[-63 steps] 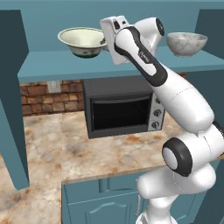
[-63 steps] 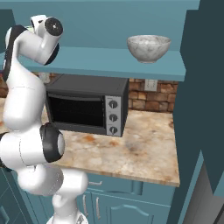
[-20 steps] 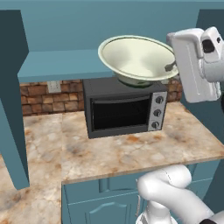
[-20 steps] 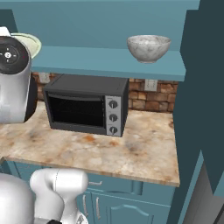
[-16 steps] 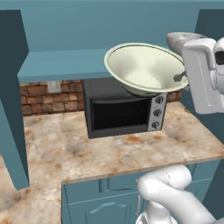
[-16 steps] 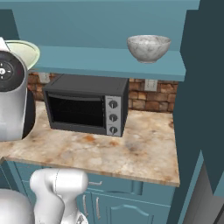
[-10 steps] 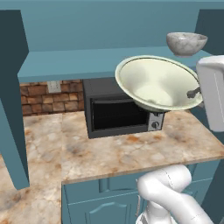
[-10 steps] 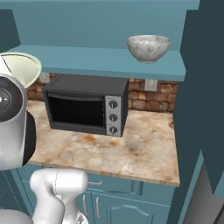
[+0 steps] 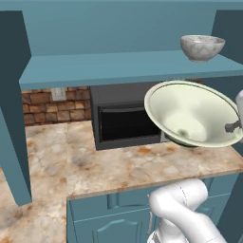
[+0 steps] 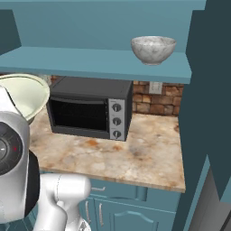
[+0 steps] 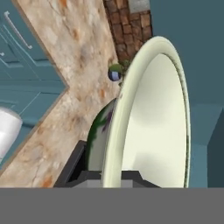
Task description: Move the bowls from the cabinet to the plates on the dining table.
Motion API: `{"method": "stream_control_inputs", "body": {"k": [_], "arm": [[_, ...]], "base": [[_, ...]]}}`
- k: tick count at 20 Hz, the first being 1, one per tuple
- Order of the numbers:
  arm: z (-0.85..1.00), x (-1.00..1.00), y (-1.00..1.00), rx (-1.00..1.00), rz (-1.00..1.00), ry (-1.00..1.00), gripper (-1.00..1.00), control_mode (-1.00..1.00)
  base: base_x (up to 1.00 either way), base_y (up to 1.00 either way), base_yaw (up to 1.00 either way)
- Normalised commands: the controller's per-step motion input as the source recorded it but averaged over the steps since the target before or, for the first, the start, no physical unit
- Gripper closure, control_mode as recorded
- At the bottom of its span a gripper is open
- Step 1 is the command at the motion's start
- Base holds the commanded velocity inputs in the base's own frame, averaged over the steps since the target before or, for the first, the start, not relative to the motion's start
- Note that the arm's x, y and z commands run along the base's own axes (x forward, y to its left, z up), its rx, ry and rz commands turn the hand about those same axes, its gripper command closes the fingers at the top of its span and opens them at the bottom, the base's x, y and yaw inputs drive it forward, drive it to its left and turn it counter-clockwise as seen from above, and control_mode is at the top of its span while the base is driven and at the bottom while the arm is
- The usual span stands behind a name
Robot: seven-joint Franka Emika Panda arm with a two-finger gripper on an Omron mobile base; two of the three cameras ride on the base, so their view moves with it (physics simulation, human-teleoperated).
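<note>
Bowl [image 9: 192,114] of pale yellow-green hung tilted in front of the microwave [image 10: 88,108], above the worktop [image 9: 118,166], its empty hollow facing my left base camera. My hand view showed the fingers [image 11: 113,176] clenched on the bowl's rim, seen edge-on. From the right base camera I saw the arm's white joint low at left beside that bowl. The grey marbled bowl [image 10: 153,49] sat upright on the cabinet shelf [image 10: 90,63].
</note>
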Motion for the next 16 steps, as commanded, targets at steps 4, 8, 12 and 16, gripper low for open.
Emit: {"method": "stream_control_inputs", "body": {"k": [4,8,12,16], "arm": [[-0.27,-0.01,-0.09,-0.02,-0.04,0.02,1.0,-1.0],[-0.28,0.04,-0.02,-0.03,-0.04,0.05,1.0,-1.0],[-0.19,0.0,-0.09,-0.02,-0.04,0.04,1.0,-1.0],[-0.21,0.0,-0.11,-0.01,-0.03,0.05,1.0,-1.0]], "base": [[0.0,0.0,0.0],[0.0,0.0,0.0],[0.0,0.0,0.0],[0.0,0.0,0.0]]}}
